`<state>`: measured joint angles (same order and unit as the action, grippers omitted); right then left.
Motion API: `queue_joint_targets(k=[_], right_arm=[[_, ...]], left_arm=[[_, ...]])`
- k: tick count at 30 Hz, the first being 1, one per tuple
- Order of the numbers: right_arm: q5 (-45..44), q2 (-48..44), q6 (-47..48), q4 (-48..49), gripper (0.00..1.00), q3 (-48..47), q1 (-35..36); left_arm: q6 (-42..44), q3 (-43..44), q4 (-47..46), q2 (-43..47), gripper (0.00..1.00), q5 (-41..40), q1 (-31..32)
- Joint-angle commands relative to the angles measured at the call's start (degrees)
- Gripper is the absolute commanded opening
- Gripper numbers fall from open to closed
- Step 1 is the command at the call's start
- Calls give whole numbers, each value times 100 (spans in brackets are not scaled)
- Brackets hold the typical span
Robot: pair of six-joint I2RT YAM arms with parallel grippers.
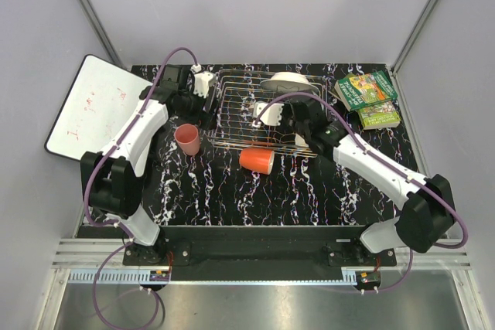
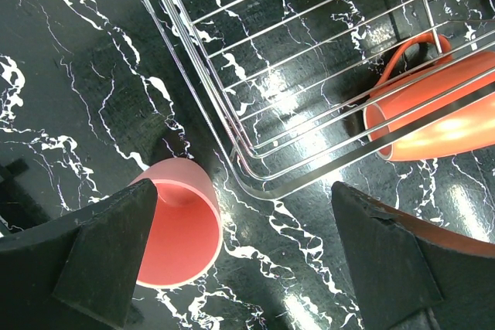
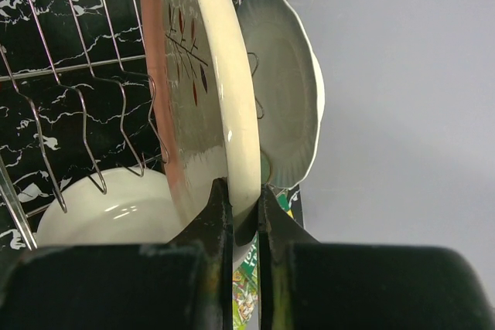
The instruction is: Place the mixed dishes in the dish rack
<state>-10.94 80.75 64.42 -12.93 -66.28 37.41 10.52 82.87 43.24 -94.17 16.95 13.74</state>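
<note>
Right gripper (image 3: pixel 244 191) is clamped on the pink plate (image 3: pixel 197 90) rim. Plate is on edge, parallel to the white plate (image 3: pixel 290 90) just behind, over the dish rack (image 3: pixel 77 68). Left gripper (image 2: pixel 244 191) is wide open and empty.

The wire rack (image 1: pixel 232 106) sat upper centre in the top view. A scalloped white plate (image 3: pixel 290 90) stood on edge in it. A pink plate (image 3: pixel 193 98) with a dark sprig, upright, was pinched at its lower rim by the right fingers (image 3: pixel 215 226). A pale bowl (image 3: pixel 116 218) showed behind rack wires. The pink cup (image 1: pixel 187 139) stood left of the rack; the orange mug (image 1: pixel 257 161) lay sideways just below it.
</note>
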Motion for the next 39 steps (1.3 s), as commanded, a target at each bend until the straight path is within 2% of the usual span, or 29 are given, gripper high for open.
queue_joint_targets(k=[1, 15, 16, 22, 25, 28, 32, 35, 39], right_arm=[[30, 19, -184, 1090, 0, -34, -120], [74, 274, -992, 1468, 0, 423, -146], [83, 283, -1054, 1486, 2, 519, -146], [127, 205, -1607, 1609, 25, 879, -146], [171, 55, -1898, 1600, 29, 985, -137], [162, -112, -2179, 1557, 42, 1003, -137], [189, -410, -2723, 1407, 66, 1003, -137], [206, -709, -3048, 1354, 73, 1108, -137], [127, -1131, -3453, 1163, 95, 1266, -137]], left_arm=[[64, -17, -220, 259, 99, 36, -3], [117, -69, -229, 303, 99, -25, -3], [117, -61, -220, 303, 99, -25, 6], [143, -17, -229, 294, 99, -34, -3], [187, 10, -229, 241, 99, -78, -3], [204, 62, -229, 145, 99, -113, -3], [205, 159, -264, -92, 99, -122, -3], [196, 299, -299, -312, 99, -139, 15], [187, 641, -317, -628, 99, -201, 59]])
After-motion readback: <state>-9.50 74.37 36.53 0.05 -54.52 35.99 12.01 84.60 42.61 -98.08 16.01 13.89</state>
